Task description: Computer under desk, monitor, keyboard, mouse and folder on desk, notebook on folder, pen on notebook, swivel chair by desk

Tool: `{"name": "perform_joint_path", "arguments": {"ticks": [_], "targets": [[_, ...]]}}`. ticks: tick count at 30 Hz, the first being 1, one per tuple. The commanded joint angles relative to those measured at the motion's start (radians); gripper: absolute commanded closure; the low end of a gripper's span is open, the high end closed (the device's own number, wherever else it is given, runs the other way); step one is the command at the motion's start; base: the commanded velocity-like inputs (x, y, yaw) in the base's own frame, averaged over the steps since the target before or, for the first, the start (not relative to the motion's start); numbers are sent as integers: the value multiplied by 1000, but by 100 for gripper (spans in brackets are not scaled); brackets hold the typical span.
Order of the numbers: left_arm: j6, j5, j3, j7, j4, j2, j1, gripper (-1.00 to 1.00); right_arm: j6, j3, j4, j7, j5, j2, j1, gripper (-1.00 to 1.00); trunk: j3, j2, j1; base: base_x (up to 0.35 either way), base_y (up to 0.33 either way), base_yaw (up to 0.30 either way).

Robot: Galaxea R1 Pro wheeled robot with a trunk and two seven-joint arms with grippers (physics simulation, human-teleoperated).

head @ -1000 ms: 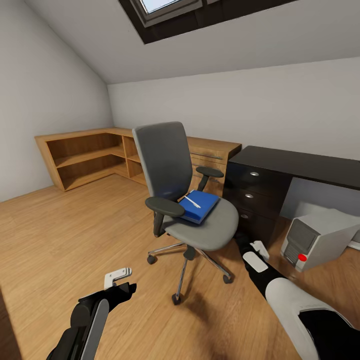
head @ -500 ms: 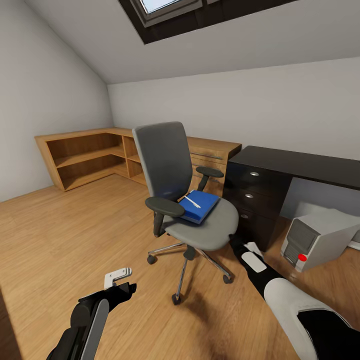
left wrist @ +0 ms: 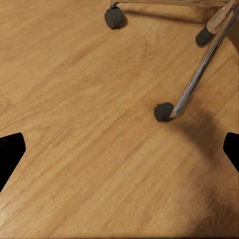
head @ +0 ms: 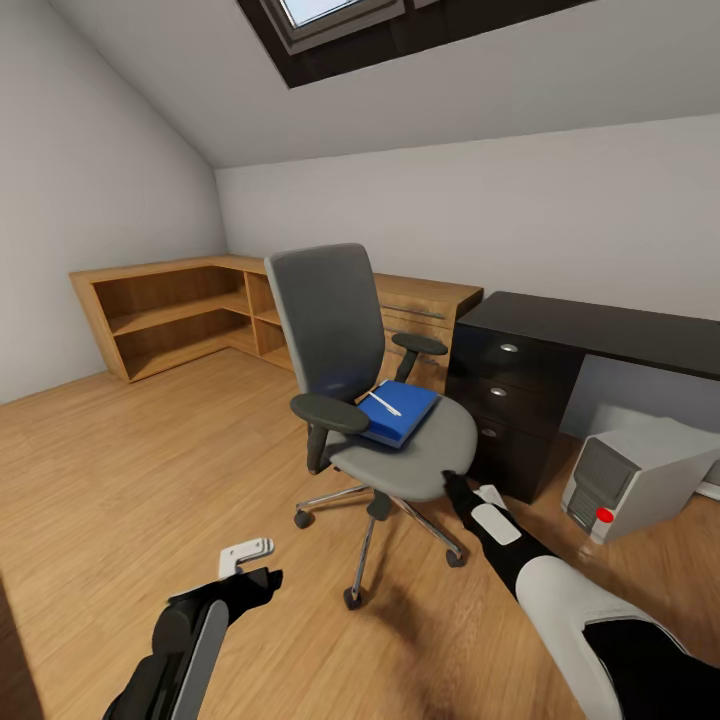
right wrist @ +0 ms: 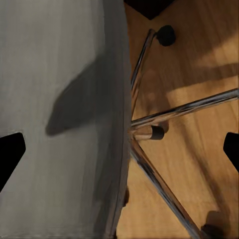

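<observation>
Our left gripper [head: 240, 560] hangs low over the bare wood floor [head: 120, 470], fingers apart. Mid-room, the swivel chair [head: 385, 440] carries the blue folder [head: 398, 412] with the white pen [head: 382, 403] on top. Our right gripper [head: 462, 492] hovers at the seat's edge, fingers spread. Beyond stand the black desk [head: 600, 330] and the computer [head: 640, 470] on the floor.

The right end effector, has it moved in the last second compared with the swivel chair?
Yes. The right end effector has crept up and leftward, closing on the front edge of the swivel chair seat, which stayed put.
</observation>
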Motion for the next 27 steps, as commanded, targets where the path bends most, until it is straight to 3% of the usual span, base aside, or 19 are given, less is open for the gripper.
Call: {"name": "perform_joint_path", "arguments": {"ticks": [1, 8, 27], "targets": [[4, 10, -1, 8, 0, -1, -1, -100, -1, 8, -2, -7, -7, 1, 0, -100, -1, 0, 0, 0, 0, 0], [4, 10, -11, 8, 3, 1, -1, -100, -1, 9, -2, -7, -7, 23, 1, -100, -1, 0, 0, 42, 32, 0], [4, 10, -11, 7, 4, 1, -1, -100, -2, 10, -2, -6, -6, 26, 1, -100, -1, 0, 0, 278, 200, 3]]}}
